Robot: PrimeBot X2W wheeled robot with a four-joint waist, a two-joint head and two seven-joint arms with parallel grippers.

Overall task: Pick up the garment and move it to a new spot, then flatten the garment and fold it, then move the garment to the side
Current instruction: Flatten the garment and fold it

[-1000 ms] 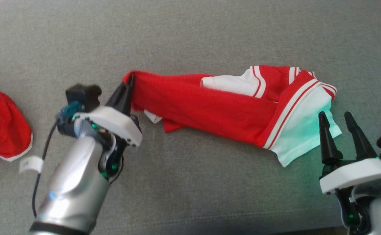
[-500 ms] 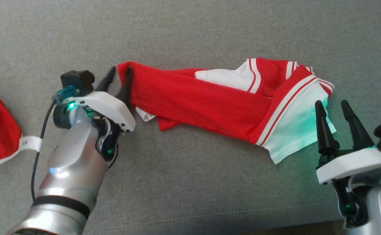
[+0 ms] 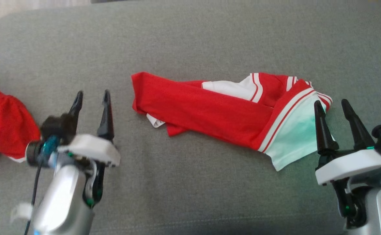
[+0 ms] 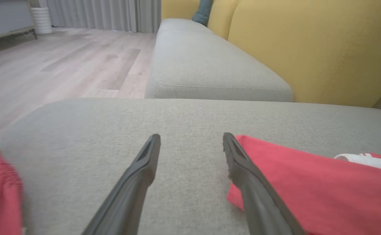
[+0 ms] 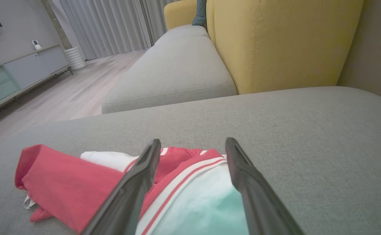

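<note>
A red and white garment (image 3: 210, 111) lies across the centre and right of the frame on a grey sofa seat (image 3: 190, 39). It is bunched into a long, half-twisted band and is not yet flat. The left gripper (image 3: 92, 96), at lower left, stands wide and empty, near the garment's red end but apart from it. The right gripper (image 3: 332, 104), at lower right, is also wide and holds nothing. It is poised over the white end, though whether it touches the cloth is unclear. With one gripper at each end, the left arm has just let go of the cloth and is drawing back. Another red cloth (image 3: 4, 124) sits at the left edge.
</note>
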